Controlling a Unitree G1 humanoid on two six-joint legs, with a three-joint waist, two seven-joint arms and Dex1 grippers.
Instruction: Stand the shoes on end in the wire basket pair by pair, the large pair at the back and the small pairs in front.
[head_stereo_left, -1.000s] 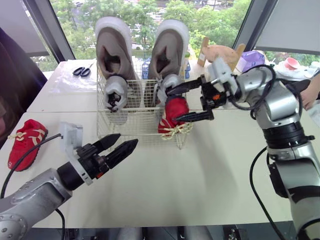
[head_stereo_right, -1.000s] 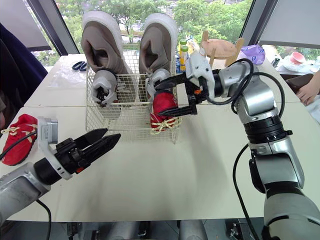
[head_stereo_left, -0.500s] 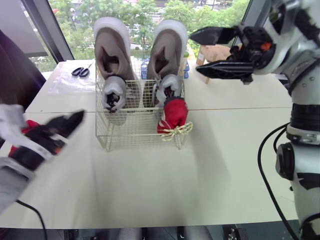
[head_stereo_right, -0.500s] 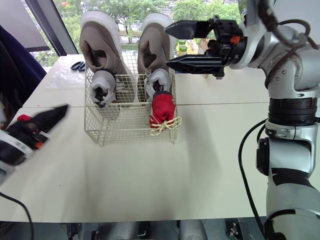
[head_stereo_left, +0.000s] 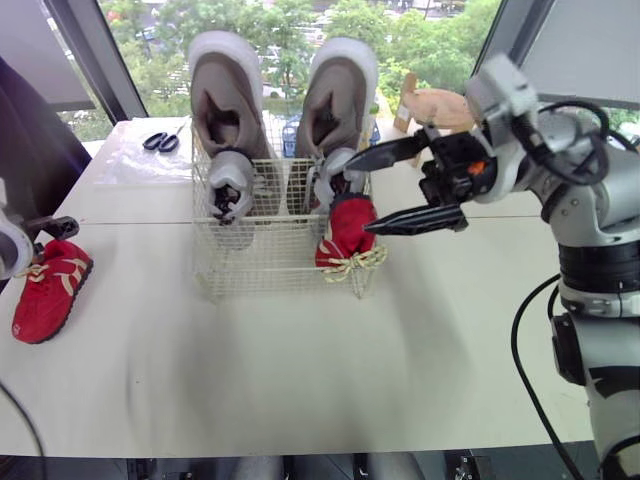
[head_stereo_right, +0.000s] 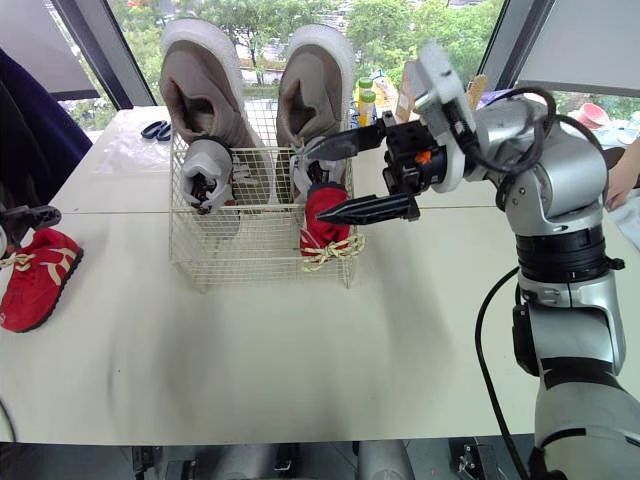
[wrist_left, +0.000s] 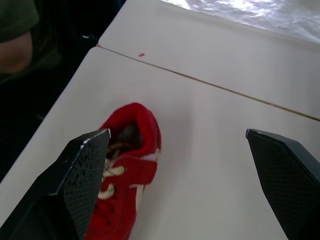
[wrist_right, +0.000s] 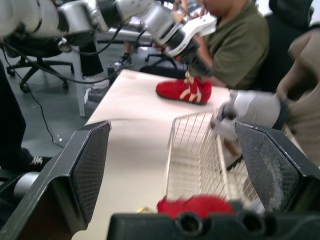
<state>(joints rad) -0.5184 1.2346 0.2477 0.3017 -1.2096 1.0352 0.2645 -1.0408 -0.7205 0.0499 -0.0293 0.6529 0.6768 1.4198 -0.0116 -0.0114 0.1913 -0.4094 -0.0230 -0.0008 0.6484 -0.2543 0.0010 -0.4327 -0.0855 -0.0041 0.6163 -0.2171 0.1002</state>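
Observation:
A wire basket (head_stereo_left: 262, 272) holds two large tan shoes (head_stereo_left: 228, 95) standing on end at its back. Two small grey shoes (head_stereo_left: 231, 185) stand in front of them. One small red shoe (head_stereo_left: 345, 228) stands at the basket's front right corner. Its mate, a second red shoe (head_stereo_left: 50, 290), lies flat on the table at far left. My left gripper (wrist_left: 176, 132) hovers open just above that lying red shoe (wrist_left: 131, 165). My right gripper (head_stereo_left: 358, 197) is open beside the basket's right side, fingertips close to the standing red shoe, nothing held.
Scissors (head_stereo_left: 160, 141) and a clear plastic sheet (head_stereo_left: 140, 165) lie behind the basket to the left. A wooden object (head_stereo_left: 440, 105) stands at back right. A seated person (wrist_right: 235, 40) is beyond the table's left end, and a hand (head_stereo_right: 620, 180) shows at far right.
My left gripper swung from in front of the basket out to the red shoe at far left. My right gripper rose high, then came back down beside the basket's red shoe.

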